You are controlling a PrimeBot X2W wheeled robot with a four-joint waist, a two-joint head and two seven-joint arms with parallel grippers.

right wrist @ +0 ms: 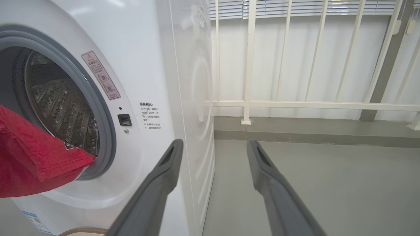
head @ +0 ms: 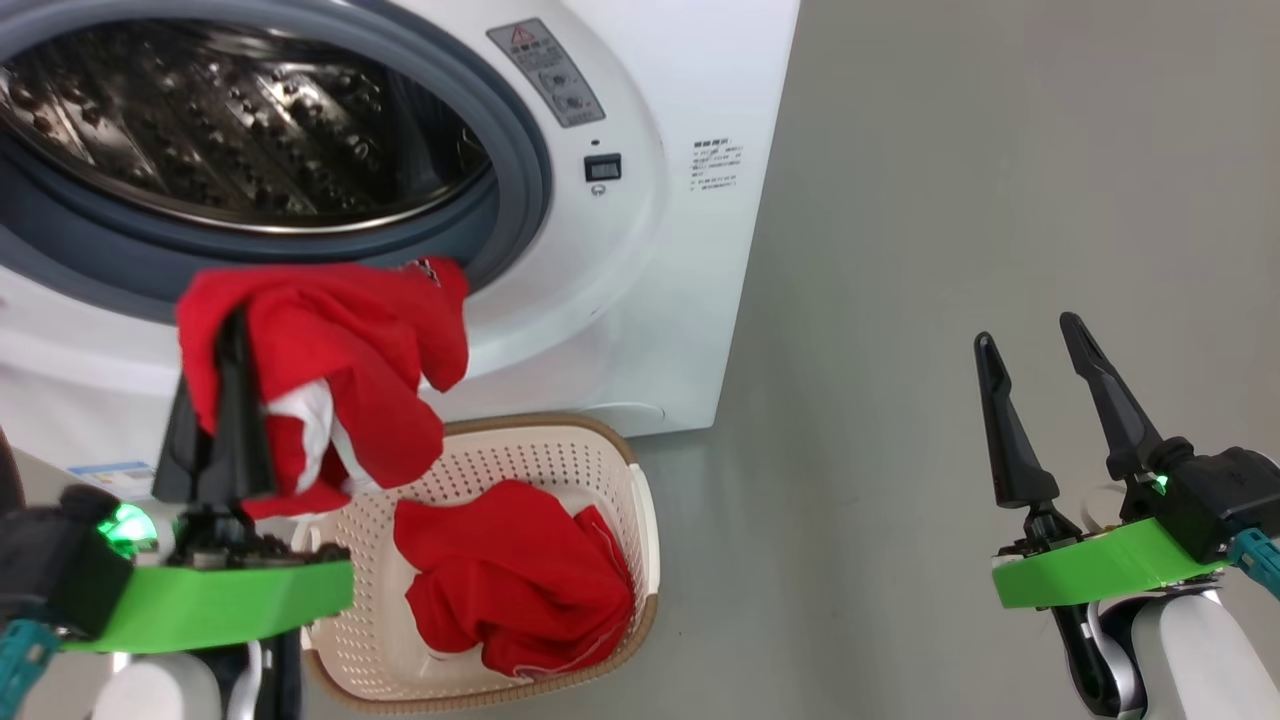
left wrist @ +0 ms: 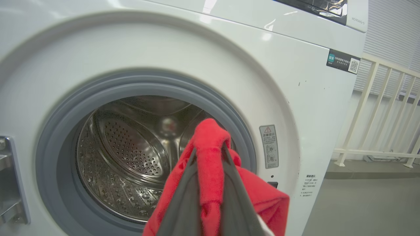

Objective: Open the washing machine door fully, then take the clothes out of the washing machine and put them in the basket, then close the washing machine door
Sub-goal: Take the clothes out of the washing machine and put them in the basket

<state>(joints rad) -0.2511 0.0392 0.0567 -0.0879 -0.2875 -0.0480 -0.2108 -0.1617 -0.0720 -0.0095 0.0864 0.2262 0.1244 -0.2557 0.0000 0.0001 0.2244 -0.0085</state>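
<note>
Clothes are the business just now. A red garment (head: 340, 350), with a flash of white cloth in its folds, is hanging bunched from the left gripper (head: 238, 335), whose two dark fingers are pinching tight on a fold of it. The bundle is hanging in the air in front of the lower lip of the opening in the washing machine (head: 660, 300). Its loose end seems to be dangling above the left edge of the basket (head: 600, 450), on the side nearer the machine. The basket is sitting on the grey floor (head: 950, 200) just in front of the machine's foot, and another red piece (head: 510, 580) is already lying heaped inside it. The right gripper (head: 1027, 330) is idling well off to the side over the floor, its fingers spread wide and carrying nothing.

To my eye the unloading step is under way: a garment is travelling from the machine to the basket. The steel drum (left wrist: 131, 157) is looking bare as far as I can see into it. Its nearest bottom part is hiding behind the red cloth, though, so whether this is the last piece I cannot tell.

The next move is calling for the left arm to carry the bundle over the basket's middle and lower it. That way, when the fingers part, the whole garment drops inside rather than draping over the woven-look rim. After that comes a look into the drum, and then closing the door.
</note>
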